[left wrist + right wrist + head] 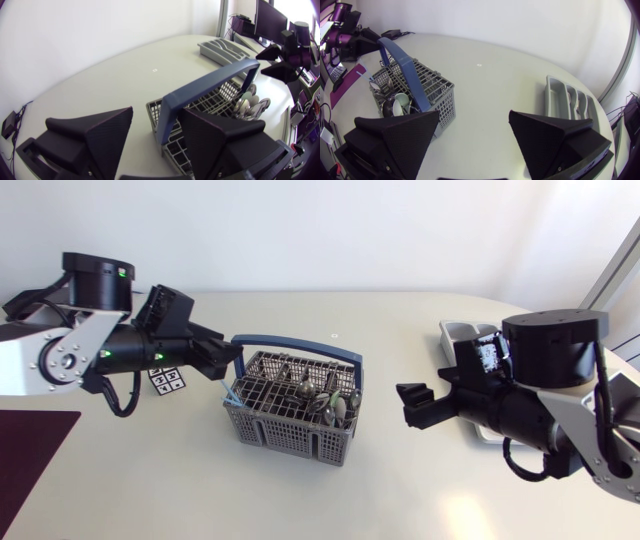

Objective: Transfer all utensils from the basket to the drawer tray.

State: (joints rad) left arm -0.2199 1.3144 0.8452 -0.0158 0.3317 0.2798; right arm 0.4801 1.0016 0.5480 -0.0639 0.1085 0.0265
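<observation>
The grey wire basket (290,430) with a blue handle (295,340) stands mid-table, and several spoons (330,405) lie in its right half. My left gripper (228,360) is at the basket's left end. In the left wrist view the blue handle (210,85) rises between the parted fingers (107,135) of the open left gripper (156,112), with a gap on one side. The spoons (247,105) lie farther ahead. My right gripper (405,405) hangs open and empty to the right of the basket. The grey drawer tray (462,332) sits behind the right arm, partly hidden.
A small marker card (165,377) lies under my left arm. A dark maroon mat (30,450) covers the near left corner. In the right wrist view the basket (437,97) and the tray (570,102) lie ahead of my right gripper (474,114), bare table between them.
</observation>
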